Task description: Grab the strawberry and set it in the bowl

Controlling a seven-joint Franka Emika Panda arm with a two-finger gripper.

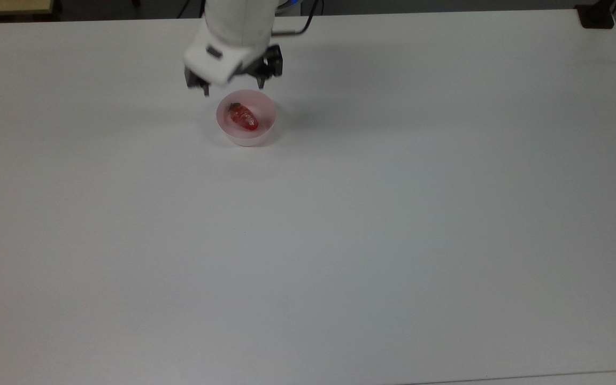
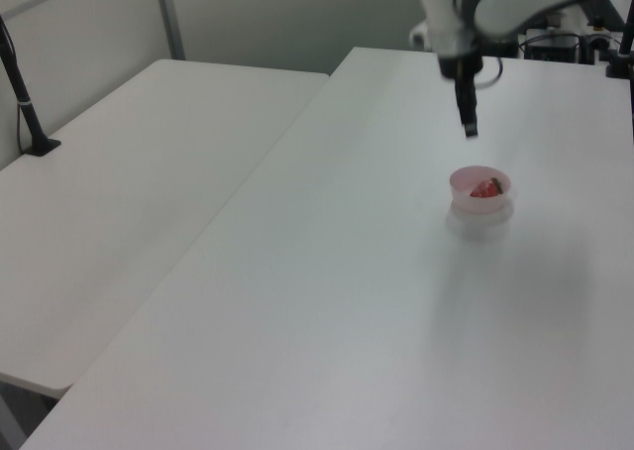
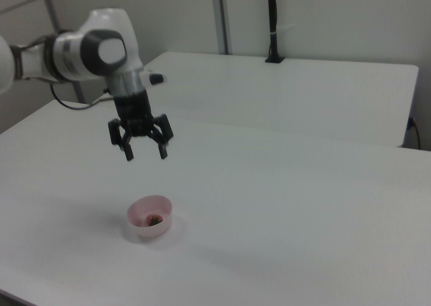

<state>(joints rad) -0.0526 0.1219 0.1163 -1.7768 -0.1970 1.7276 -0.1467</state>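
A red strawberry with a dark green cap lies inside the pale pink bowl on the white table. The left view shows the strawberry in the bowl, and in the right view the bowl has a bit of the strawberry showing over its rim. My gripper hangs open above the bowl, clear of it, with nothing between its fingers. The right view shows the gripper with its fingers spread apart, well over the bowl. In the left view the gripper points straight down.
The white table stretches wide around the bowl. A second white table stands at the left view's left. A black post rises from the far table in the right view. A dark mount sits at the top view's upper right corner.
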